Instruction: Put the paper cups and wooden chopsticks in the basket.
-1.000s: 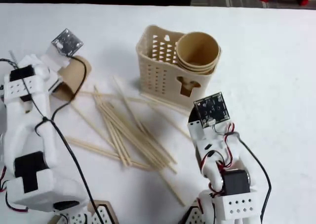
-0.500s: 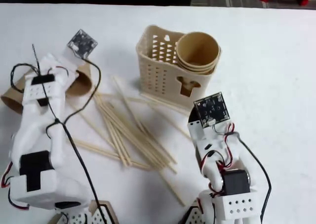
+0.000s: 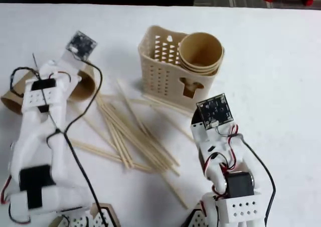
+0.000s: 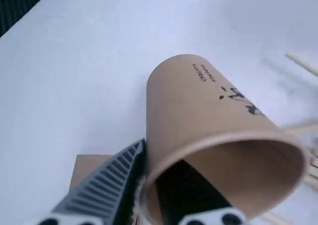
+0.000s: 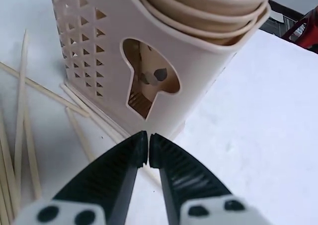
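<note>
While left fingers (image 4: 107,185) clench the rim of a brown paper cup (image 4: 198,106), far left, right fingers (image 5: 117,173) pressed together empty near the cream perforated plastic basket (image 5: 94,46), thin wooden chopsticks (image 3: 123,129) strewn between

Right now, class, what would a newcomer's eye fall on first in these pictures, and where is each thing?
First, the cream basket at the middle of the table, with a stack of paper cups nested in one end. Next, the wooden chopsticks strewn beside it, and further left the left end effector clamping another paper cup by its rim.
</note>
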You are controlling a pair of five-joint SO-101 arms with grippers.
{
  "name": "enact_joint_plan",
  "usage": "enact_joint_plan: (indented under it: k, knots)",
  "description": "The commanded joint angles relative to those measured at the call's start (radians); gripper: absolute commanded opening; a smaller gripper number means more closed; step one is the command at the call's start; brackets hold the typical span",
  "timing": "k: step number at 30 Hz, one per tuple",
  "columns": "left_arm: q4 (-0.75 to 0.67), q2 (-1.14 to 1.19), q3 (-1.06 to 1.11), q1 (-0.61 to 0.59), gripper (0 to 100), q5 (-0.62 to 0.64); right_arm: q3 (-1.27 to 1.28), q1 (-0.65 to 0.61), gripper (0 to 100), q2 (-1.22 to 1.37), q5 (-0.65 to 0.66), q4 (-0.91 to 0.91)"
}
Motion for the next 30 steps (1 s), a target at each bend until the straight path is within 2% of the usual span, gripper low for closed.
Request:
enact_joint_plan:
  k: [1,8,15,22,25,30]
  knots:
    - [0.150,-0.246,-0.018,0.039,2,0.115,-0.005,0.004,2.5,-0.016,0.009,-0.005]
    - [0.502,-0.455,-0.209,0.143,2,0.230,-0.003,0.062,2.5,-0.016,0.003,-0.024]
    - [0.726,-0.476,-0.519,0.320,2,0.322,-0.002,0.099,2.2,-0.015,0.002,-0.028]
    - [0.724,-0.475,-0.640,0.576,2,0.413,0.020,0.105,2.1,-0.015,0.002,-0.056]
    - [0.661,-0.475,-0.644,0.648,2,0.433,0.052,0.188,2.1,-0.015,0.000,-0.131]
    - [0.582,-0.461,-0.640,0.719,2,0.460,0.078,0.320,2.4,-0.015,-0.114,-0.229]
